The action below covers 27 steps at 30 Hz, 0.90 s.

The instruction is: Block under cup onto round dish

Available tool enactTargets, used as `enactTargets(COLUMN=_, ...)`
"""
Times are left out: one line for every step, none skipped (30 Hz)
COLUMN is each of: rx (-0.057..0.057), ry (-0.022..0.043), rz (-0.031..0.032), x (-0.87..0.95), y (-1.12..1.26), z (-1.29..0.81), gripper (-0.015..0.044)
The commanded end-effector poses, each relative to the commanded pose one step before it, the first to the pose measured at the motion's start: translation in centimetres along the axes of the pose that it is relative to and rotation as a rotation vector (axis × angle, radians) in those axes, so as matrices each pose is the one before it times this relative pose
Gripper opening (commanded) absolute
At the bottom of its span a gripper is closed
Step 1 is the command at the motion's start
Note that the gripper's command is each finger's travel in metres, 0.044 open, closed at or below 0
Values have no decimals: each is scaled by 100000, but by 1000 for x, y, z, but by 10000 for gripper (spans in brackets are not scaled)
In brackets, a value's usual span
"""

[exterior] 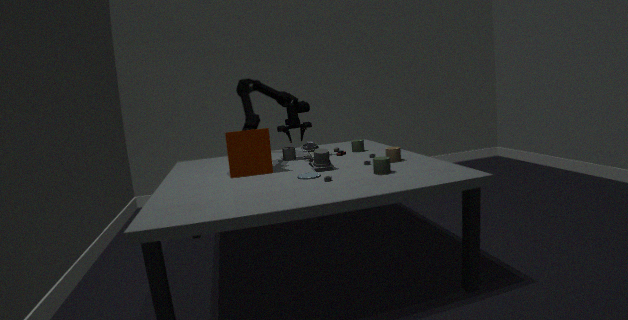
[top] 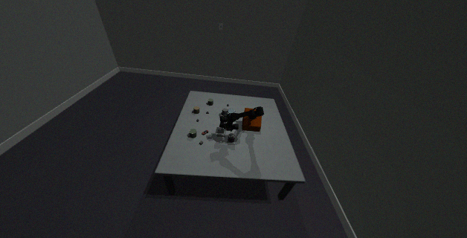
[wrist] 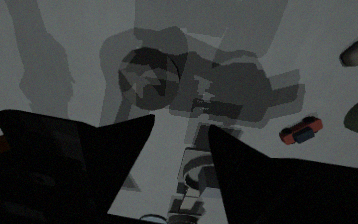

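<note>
Exterior: two grey cups (exterior: 289, 153), one dish (exterior: 308, 176)

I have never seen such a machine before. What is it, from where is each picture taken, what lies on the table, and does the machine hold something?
It is a robot arm with a two-fingered gripper. It stands behind an orange box on a grey table. The top picture looks down from high in the room. The exterior picture looks across the table from the side. The wrist picture comes from a camera on the arm itself, so the two dark fingers fill its lower part. On the table are grey cups, a pale round dish, a small red toy car and some green and tan cylinders. The gripper is open and holds nothing. In the wrist picture a round cup shows on the table beyond the fingers.
</note>
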State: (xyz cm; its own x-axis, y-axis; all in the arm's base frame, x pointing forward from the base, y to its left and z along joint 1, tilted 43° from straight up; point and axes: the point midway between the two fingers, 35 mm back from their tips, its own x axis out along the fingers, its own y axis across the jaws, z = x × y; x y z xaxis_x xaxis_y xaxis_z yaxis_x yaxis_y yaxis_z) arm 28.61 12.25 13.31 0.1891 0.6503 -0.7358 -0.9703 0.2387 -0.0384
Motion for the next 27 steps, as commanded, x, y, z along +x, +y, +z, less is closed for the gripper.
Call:
enactTargets(rx=821, ry=1481, rz=909, x=-1261, y=-3234, z=-3591, gripper=260)
enactTargets(rx=256, ry=-5, rz=662, x=-410, y=-827, z=-1263, gripper=260)
enactTargets(rx=249, ry=-277, rz=773, x=-416, y=-735, z=-1280, gripper=260)
enactTargets(rx=238, ry=-553, rz=840, x=-422, y=-644, z=-1285, gripper=260)
enactTargets(rx=189, ry=-638, rz=636, x=-352, y=-460, z=-1028, gripper=260)
enactTargets(rx=115, ry=-466, rz=346, x=-223, y=-258, z=-622, gripper=260)
enactTargets(rx=38, ry=-169, rz=109, x=-76, y=-83, z=-208, gripper=260)
enactTargets(rx=0, ry=0, rz=0, x=0, y=0, z=0, gripper=260)
enactTargets(rx=0, ry=0, rz=0, x=0, y=0, z=0, gripper=260)
enactTargets(rx=0, ry=0, rz=0, x=0, y=0, z=0, gripper=260)
enactTargets(rx=0, ry=0, rz=0, x=0, y=0, z=0, gripper=260)
enactTargets(rx=0, ry=0, rz=0, x=0, y=0, z=0, gripper=260)
enactTargets(rx=0, ry=0, rz=0, x=0, y=0, z=0, gripper=260)
enactTargets(rx=-1, ry=-2, rz=-1, x=120, y=-3, z=0, gripper=260)
enactTargets(rx=-3, ry=-10, rz=-3, x=360, y=-5, z=0, gripper=260)
enactTargets(rx=-4, ry=-26, rz=-3, x=539, y=2, z=3, gripper=260)
enactTargets(rx=-2, ry=-24, rz=-1, x=358, y=7, z=4, gripper=260)
enactTargets(rx=-1, ry=-9, rz=0, x=119, y=3, z=2, gripper=260)
enactTargets(rx=0, ry=0, rz=0, x=0, y=0, z=0, gripper=260)
enactTargets(rx=0, ry=1, rz=0, x=27, y=-2, z=0, gripper=260)
enactTargets(rx=-1, ry=2, rz=-1, x=80, y=-5, z=-1, gripper=260)
enactTargets(rx=-1, ry=3, rz=-1, x=133, y=-7, z=-2, gripper=260)
enactTargets(rx=-1, ry=3, rz=-1, x=163, y=-8, z=-2, gripper=260)
enactTargets(rx=-1, ry=2, rz=-1, x=163, y=-7, z=-2, gripper=260)
enactTargets(rx=-1, ry=1, rz=-1, x=163, y=-6, z=-1, gripper=260)
enactTargets(rx=-1, ry=0, rz=-1, x=162, y=-5, z=-1, gripper=260)
enactTargets(rx=-1, ry=-2, rz=-1, x=162, y=-4, z=0, gripper=260)
